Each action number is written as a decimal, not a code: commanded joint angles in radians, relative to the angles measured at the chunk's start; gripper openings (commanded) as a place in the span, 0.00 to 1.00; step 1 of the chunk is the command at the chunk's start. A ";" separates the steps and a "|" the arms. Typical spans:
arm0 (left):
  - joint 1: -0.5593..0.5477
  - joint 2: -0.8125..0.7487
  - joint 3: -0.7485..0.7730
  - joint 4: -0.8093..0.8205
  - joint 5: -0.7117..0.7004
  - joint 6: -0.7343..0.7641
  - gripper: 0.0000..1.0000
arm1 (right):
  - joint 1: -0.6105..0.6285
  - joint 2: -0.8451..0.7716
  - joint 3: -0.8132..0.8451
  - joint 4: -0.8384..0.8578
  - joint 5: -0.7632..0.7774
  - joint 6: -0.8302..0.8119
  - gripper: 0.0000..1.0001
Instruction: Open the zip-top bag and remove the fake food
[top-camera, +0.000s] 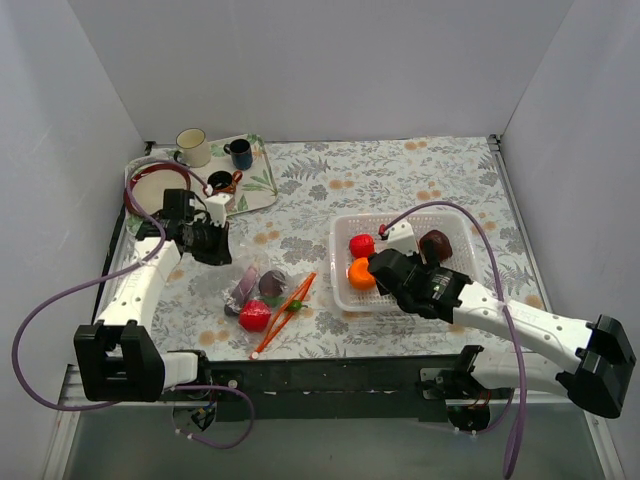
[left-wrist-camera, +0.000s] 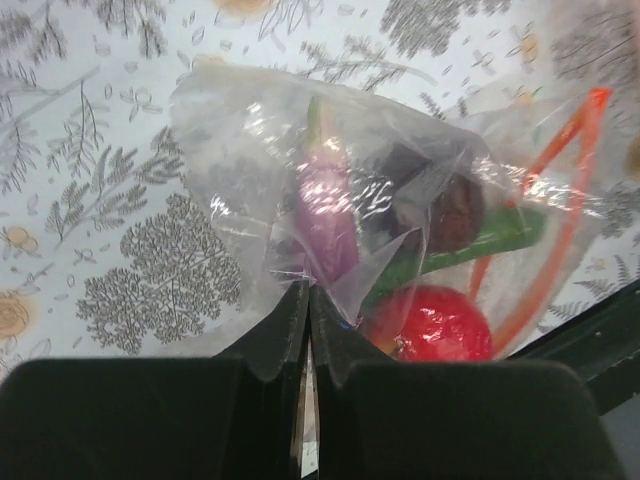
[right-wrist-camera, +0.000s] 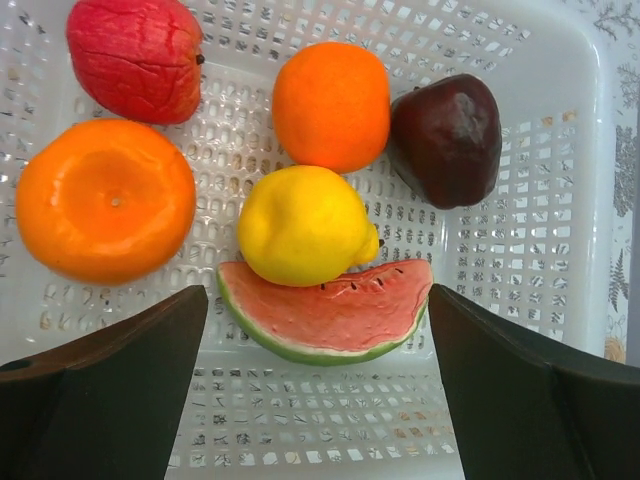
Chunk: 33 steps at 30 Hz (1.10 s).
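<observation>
The clear zip-top bag (top-camera: 262, 295) lies on the floral cloth with its orange-red zipper strip (top-camera: 285, 312) spread open towards the basket. In the left wrist view the bag (left-wrist-camera: 250, 170) holds a purple eggplant (left-wrist-camera: 328, 215), a dark maroon piece (left-wrist-camera: 455, 210), a green piece (left-wrist-camera: 480, 243) and a red fruit (left-wrist-camera: 435, 325). My left gripper (top-camera: 214, 243) (left-wrist-camera: 308, 290) is shut on the bag's closed end. My right gripper (top-camera: 378, 266) (right-wrist-camera: 318, 300) is open and empty above the white basket (right-wrist-camera: 520, 200), over a watermelon slice (right-wrist-camera: 330, 320) and a lemon (right-wrist-camera: 300, 225).
The white mesh basket (top-camera: 455, 225) at centre right also holds two oranges (right-wrist-camera: 105, 195), a red fruit (right-wrist-camera: 135, 55) and a maroon fruit (right-wrist-camera: 447, 135). A tray (top-camera: 258, 185) at back left carries a cream mug (top-camera: 192, 147), a blue mug (top-camera: 240, 153) and a red-rimmed plate (top-camera: 150, 185).
</observation>
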 joint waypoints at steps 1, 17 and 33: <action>-0.001 -0.028 -0.095 0.069 -0.147 0.006 0.00 | 0.013 -0.083 0.076 0.045 -0.049 -0.056 0.98; -0.004 0.077 -0.224 0.288 -0.283 0.000 0.00 | 0.330 0.078 0.106 0.567 -0.444 -0.466 0.88; -0.009 0.070 -0.258 0.313 -0.288 -0.012 0.00 | 0.328 0.567 0.240 0.789 -0.627 -0.501 0.77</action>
